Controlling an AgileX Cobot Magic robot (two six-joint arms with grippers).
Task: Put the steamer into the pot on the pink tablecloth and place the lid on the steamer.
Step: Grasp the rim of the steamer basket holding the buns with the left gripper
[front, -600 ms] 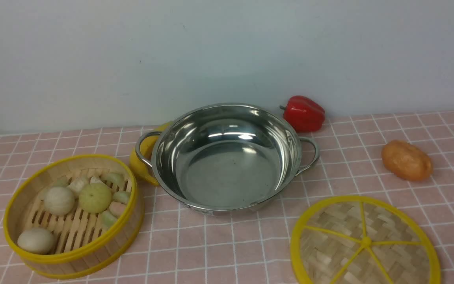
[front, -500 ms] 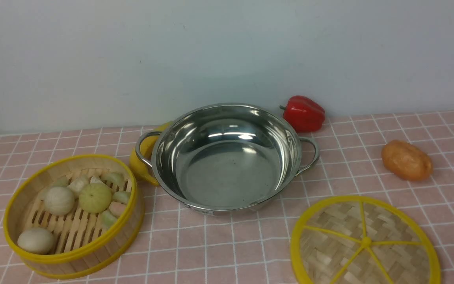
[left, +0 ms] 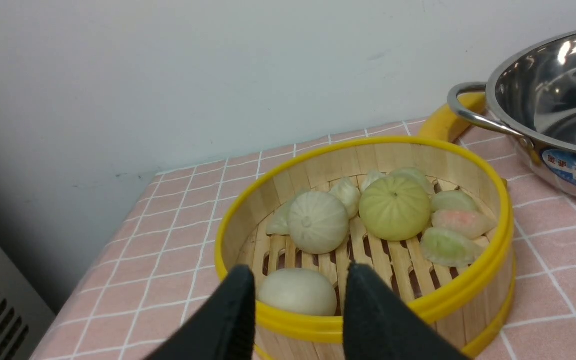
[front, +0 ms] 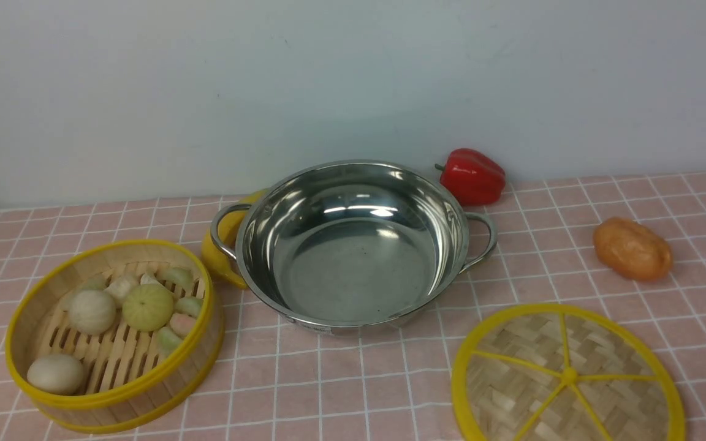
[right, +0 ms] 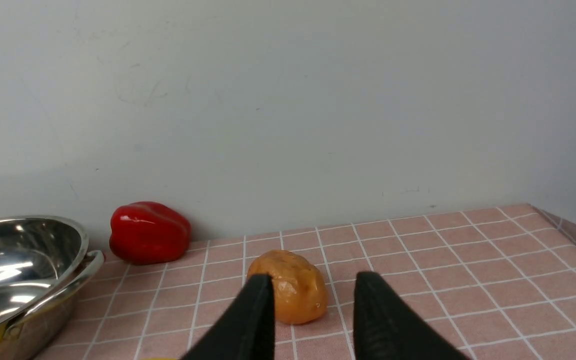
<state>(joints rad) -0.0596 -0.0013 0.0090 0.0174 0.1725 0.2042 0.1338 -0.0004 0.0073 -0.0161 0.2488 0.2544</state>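
Observation:
The steamer (front: 114, 380), a bamboo basket with yellow rims holding pale buns and dumplings, stands at the front left on the pink tablecloth (front: 341, 380). The steel pot (front: 353, 245) stands empty at the centre. The woven lid (front: 567, 373) lies flat at the front right. In the left wrist view my left gripper (left: 301, 270) is open and empty, its fingers just before the steamer's near rim (left: 468, 280), with the pot (left: 558, 100) beyond. In the right wrist view my right gripper (right: 314, 276) is open and empty above the cloth, and the pot's edge (right: 18, 270) shows at the side.
A red toy pepper (front: 472, 176) lies behind the pot by the wall. An orange toy potato (front: 633, 249) lies at the right, straight ahead of my right gripper (right: 293, 290). A yellow object (front: 221, 248) sits behind the pot's left handle. The wall closes the back.

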